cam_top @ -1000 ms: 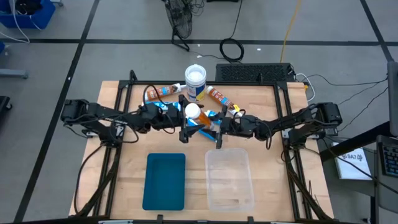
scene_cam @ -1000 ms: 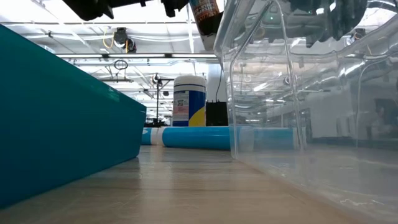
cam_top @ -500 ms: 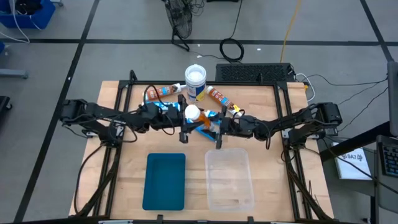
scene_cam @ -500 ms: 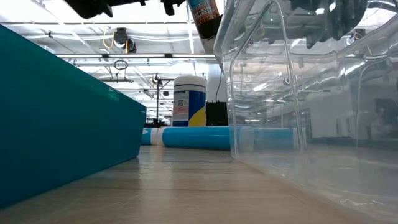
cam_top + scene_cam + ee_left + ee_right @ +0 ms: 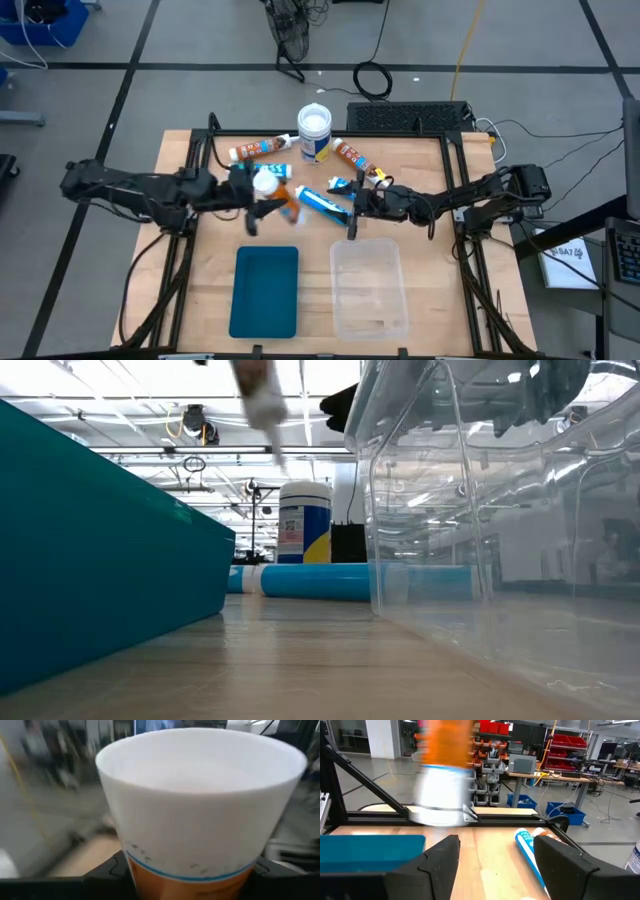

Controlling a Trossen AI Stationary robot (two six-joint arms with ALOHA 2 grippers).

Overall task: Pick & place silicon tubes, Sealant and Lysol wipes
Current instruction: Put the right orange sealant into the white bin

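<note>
here left gripper [image 5: 262,200] blurred.

no brand name, number or sign is legible in any view, except some large printed characters on the white box at the right. the lysol wipes [image 5: 305,521] canister carries a blue-and-yellow label with a small white printed panel, its print too fine to read. the orange-and-white tube [image 5: 200,820] shows faint marks along its blue band, unreadable.
</note>
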